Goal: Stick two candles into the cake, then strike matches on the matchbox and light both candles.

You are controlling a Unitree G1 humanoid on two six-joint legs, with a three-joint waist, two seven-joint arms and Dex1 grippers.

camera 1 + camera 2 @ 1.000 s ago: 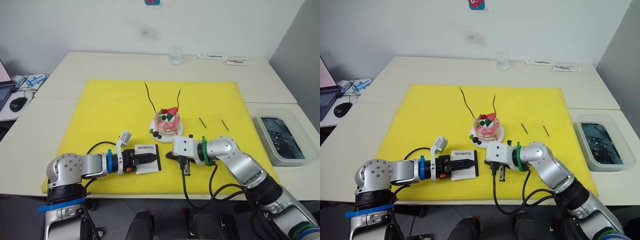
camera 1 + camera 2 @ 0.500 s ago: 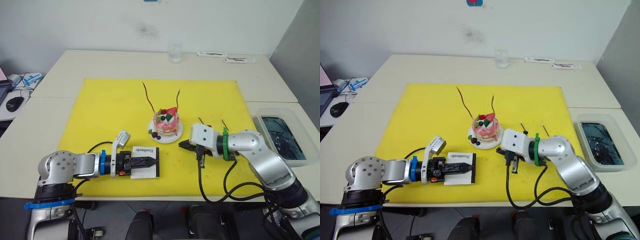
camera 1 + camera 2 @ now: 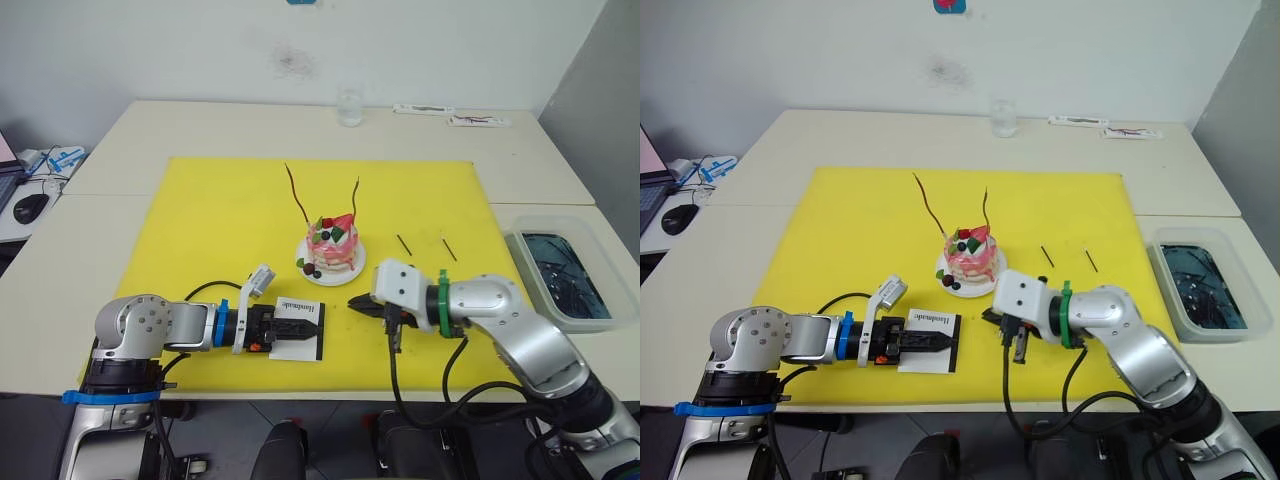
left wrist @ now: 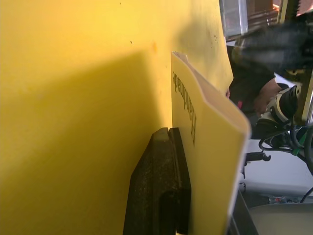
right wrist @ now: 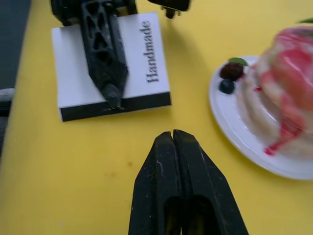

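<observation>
Jaws of my left gripper (image 3: 940, 343) pinch the matchbox (image 3: 929, 341) flat on yellow mat; right gripper (image 3: 992, 318) jaws pressed together, empty. Light, crushable card: hold its broad faces.

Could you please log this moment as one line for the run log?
candles: both in cake | matches: on mat | left gripper: shut on matchbox | right gripper: shut, empty, beside matchbox

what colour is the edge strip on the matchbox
Black: a dark strip runs along one edge of the white matchbox, seen best in the right wrist view.
</observation>
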